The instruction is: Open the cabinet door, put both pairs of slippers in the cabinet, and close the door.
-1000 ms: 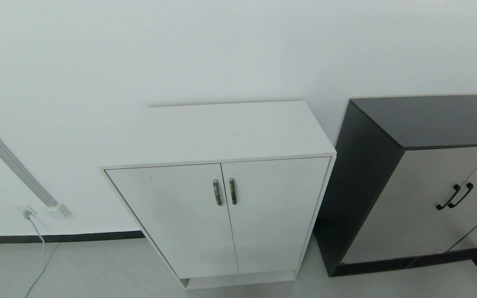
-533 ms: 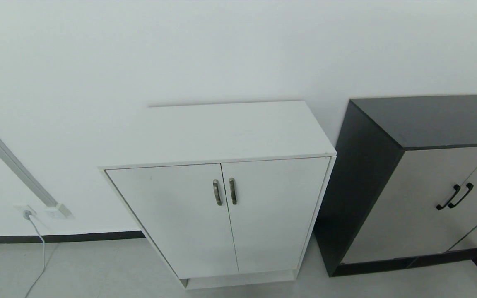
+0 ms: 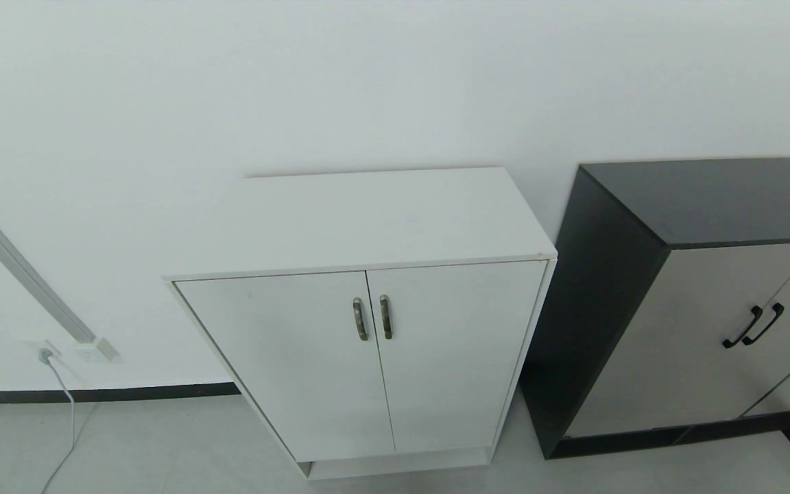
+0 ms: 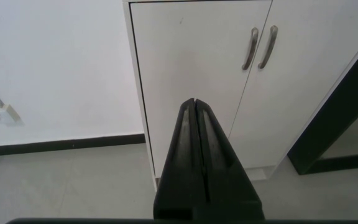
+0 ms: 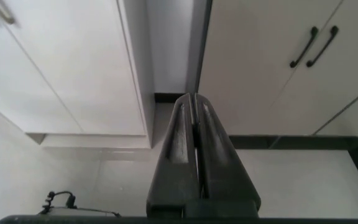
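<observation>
Cabinet: white cabinet point(image 3: 367, 219) stands on the floor point(image 3: 162, 453) with its back to the wall point(image 3: 367, 82), in the middle of the head view.
Doors: both doors point(image 3: 285, 357) are shut and meet at a centre seam.
Handles: two upright metal handles point(image 3: 360, 319) sit side by side, one each side of the seam, on the upper part of the doors. Nothing touches them.
Left gripper: the left gripper point(image 4: 194, 102) has its fingers pressed together with nothing between them. It is in front of the cabinet and apart from it, low, pointing at the left door.
Right gripper: the right gripper point(image 5: 195, 98) has its fingers pressed together and is empty. It is above the floor, pointing at the gap between the two cabinets and touching neither.
Dark cabinet: the dark cabinet point(image 3: 607, 309) stands just beside the white one on the robot's right, also against the wall. Its grey doors are shut and carry a pair of black handles point(image 3: 751, 326).
Socket: the socket point(image 3: 97, 351) is low on the wall, left of the white cabinet and well apart from it.
Cable: a pale cable point(image 3: 69, 425) is plugged in beside the socket and drops to the floor.
Conduit: a grey conduit point(image 3: 18, 267) runs slanting down the wall to the socket.
Skirting: a black skirting point(image 3: 93, 394) runs along the foot of the wall.
</observation>
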